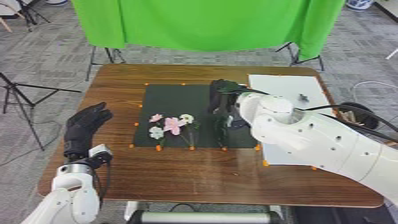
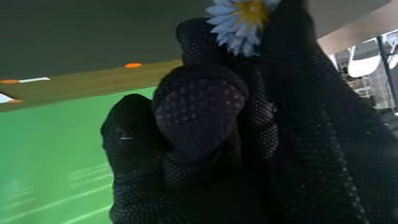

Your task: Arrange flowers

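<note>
Right hand (image 1: 218,97), gloved in black: it is over the right part of the dark mat (image 1: 160,97), its arm entering from the right side of the head view. The fingers and thumb are clamped on a pale blue-white flower (image 2: 238,24), whose yellow-centred head stands out beyond the glove.

Flowers on the mat, to the left of that hand: a larger pink flower (image 1: 171,125) lies in the middle of the group, a smaller pink flower (image 1: 156,118) up and to its left, one white flower (image 1: 186,119) up and to its right, and another white flower (image 1: 156,132) down and to its left.

Surroundings: orange tabs (image 1: 159,148) mark the mat's edges. A white sheet (image 1: 284,85) lies to its right on the brown table (image 1: 178,175).

Left hand (image 1: 84,127): over the table's left side, apart from the mat, fingers extended.

Background: a green cloth (image 1: 213,25) hangs beyond the table; a black tripod (image 1: 11,87) stands to the left.
</note>
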Tool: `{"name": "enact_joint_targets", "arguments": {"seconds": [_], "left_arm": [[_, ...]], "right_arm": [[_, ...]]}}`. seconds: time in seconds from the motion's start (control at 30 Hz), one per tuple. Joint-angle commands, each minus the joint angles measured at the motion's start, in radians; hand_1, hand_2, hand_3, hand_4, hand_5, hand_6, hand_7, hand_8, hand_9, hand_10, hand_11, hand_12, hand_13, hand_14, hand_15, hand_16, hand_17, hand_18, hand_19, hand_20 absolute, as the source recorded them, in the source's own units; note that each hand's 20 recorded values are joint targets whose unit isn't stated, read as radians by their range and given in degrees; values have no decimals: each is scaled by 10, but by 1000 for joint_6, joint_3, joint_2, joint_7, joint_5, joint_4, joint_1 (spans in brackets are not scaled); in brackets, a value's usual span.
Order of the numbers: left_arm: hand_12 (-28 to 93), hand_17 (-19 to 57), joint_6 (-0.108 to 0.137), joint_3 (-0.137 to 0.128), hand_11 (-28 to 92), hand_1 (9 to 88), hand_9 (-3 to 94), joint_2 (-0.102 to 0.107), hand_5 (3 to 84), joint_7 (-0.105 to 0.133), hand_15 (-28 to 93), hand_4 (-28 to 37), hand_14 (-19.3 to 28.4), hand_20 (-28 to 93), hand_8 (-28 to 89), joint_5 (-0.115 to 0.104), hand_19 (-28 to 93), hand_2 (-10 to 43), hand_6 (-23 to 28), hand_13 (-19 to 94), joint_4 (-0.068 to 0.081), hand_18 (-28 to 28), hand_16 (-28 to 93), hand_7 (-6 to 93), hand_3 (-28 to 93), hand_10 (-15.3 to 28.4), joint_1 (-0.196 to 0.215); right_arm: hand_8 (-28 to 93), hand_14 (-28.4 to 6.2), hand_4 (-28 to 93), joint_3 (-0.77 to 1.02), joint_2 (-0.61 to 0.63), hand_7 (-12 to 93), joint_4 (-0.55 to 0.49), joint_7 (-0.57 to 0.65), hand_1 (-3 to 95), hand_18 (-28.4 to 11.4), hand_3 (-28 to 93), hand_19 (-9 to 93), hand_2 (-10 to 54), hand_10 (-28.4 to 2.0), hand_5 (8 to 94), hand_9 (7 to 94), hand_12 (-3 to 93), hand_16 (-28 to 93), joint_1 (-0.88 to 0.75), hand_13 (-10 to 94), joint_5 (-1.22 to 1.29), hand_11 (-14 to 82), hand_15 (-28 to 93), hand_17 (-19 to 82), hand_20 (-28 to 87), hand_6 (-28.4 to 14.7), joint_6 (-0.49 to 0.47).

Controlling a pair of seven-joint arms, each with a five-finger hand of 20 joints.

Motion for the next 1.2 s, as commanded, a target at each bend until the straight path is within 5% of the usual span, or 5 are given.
{"name": "enact_joint_targets", "arguments": {"seconds": [0.03,0.77,0.97,1.2], "left_arm": [[110,129,-8,-6,262,384,541,-3,552,-8,279,-185,168,198,-96,0,197,71,23,443,-2,126,-35,211,675,143,9],[110,127,-7,-9,262,384,541,-2,552,-14,277,-184,168,195,-95,0,196,70,24,442,-4,127,-34,210,675,142,9],[110,126,-11,-10,261,384,541,0,552,-9,278,-186,168,195,-96,-4,196,70,24,442,-6,127,-34,209,674,142,13],[110,125,-9,-12,261,384,541,0,552,-10,278,-185,168,194,-95,-3,195,70,24,442,-9,127,-34,209,674,142,17]], "right_arm": [[43,-22,-166,7,13,175,-9,-2,521,-135,620,932,-95,-120,732,752,148,301,3,928,-9,119,531,620,455,17,-31],[36,-23,-158,7,27,175,-9,32,479,-139,646,932,-95,-123,690,697,146,294,18,914,-35,104,541,609,461,19,-92],[-90,-26,-163,27,27,169,5,17,411,-146,715,932,-95,-121,655,675,147,289,17,904,-47,95,545,597,463,19,-135],[-97,-27,-162,75,32,170,-11,31,399,-148,716,932,-95,-124,642,659,147,287,6,900,-31,92,543,592,460,18,-136]]}}
